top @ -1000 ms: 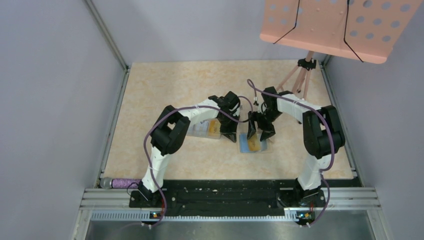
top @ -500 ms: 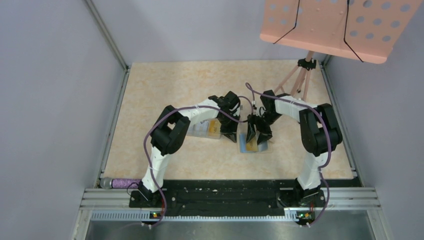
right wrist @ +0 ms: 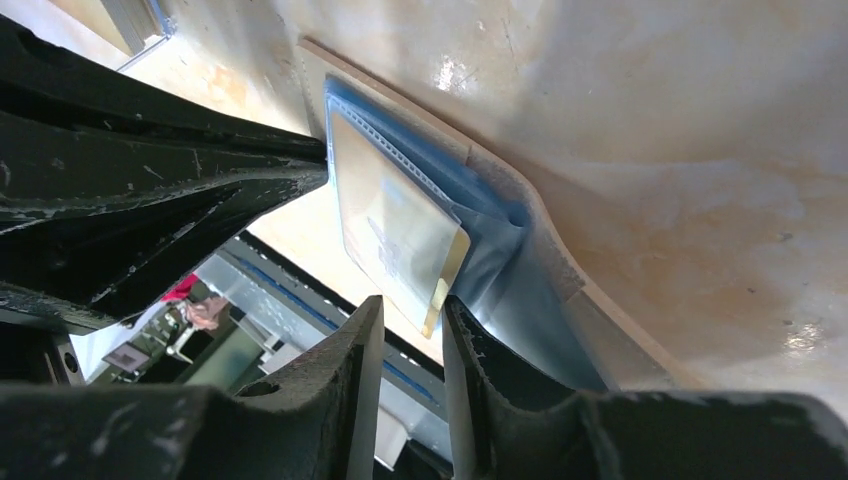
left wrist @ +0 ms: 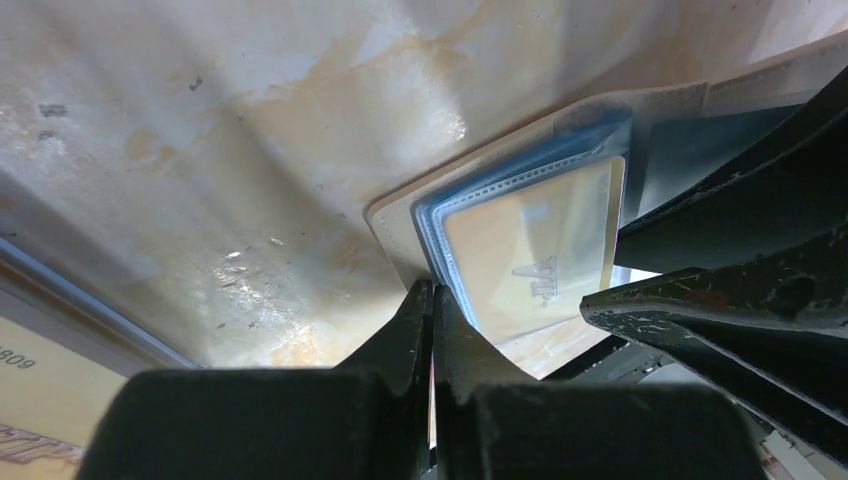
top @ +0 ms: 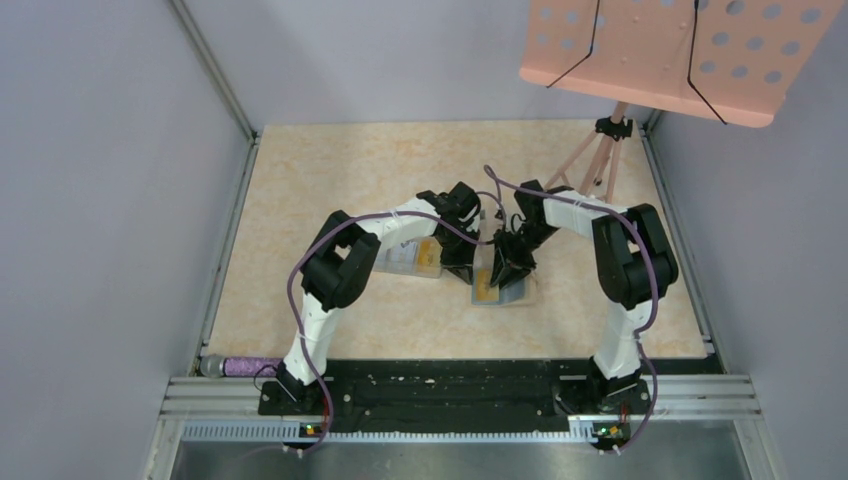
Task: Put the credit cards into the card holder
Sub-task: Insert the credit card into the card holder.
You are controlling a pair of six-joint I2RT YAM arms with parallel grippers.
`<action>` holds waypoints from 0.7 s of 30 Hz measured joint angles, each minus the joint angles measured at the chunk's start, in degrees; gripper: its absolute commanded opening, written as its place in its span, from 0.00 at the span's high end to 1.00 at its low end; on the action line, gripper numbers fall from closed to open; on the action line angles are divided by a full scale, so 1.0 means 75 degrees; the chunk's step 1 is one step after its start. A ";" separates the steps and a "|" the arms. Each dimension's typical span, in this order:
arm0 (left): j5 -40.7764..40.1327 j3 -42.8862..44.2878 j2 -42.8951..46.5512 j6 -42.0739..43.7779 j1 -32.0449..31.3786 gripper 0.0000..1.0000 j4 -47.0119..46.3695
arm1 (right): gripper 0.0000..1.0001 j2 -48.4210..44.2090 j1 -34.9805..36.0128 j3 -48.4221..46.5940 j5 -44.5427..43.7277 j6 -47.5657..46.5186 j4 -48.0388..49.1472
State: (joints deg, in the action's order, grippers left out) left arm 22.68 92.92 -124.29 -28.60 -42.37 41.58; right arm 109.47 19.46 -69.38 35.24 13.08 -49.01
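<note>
Looking down from above, two black-and-white arms reach inward and meet at the middle of a pale marbled bench (top: 350,170). The left end effector (top: 462,265) and the right end effector (top: 506,270) stand just beside each other over the open card holder (top: 497,295), which lies flat on the bench. More credit cards (top: 412,258), grey and yellow-orange, lie near it under the left arm. A peach perforated board (top: 680,50) on a stand hangs at the far right corner.

From the left wrist, the left end effector is clenched, its fingers pressed together with nothing between them, tips at the holder's tan edge. A yellow card (left wrist: 530,255) sits inside a clear blue-edged sleeve of the holder.

From the right wrist, the right fingers stand a narrow gap apart with that card's lower corner at the gap. Whether they pinch it I cannot tell.
</note>
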 measured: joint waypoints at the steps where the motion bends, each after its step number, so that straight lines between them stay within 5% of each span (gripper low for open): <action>1: -0.0020 0.0000 0.0000 0.0003 0.0000 0.95 0.0003 | 0.72 0.0003 0.0000 -0.0012 0.0003 0.0000 0.0003; 7: -0.0323 0.0055 0.0076 0.0009 0.0000 0.79 0.0009 | 0.53 0.0009 0.0015 -0.0026 -0.0082 -0.0006 -0.0041; 12: -0.0554 0.0134 0.0420 0.0003 0.0000 0.69 0.0032 | 0.51 0.0009 0.0044 -0.0169 -0.0341 -0.0085 -0.0207; 21: 0.0248 -0.0020 0.0755 -0.0437 0.0184 0.60 -0.0519 | 0.97 -0.0006 0.0047 -0.0210 -0.0527 -0.0207 -0.0221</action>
State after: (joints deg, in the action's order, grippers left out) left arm 24.53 92.77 -118.63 -31.88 -40.99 37.69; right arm 109.43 19.81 -70.96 31.29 11.53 -50.68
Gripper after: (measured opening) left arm 0.382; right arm 0.169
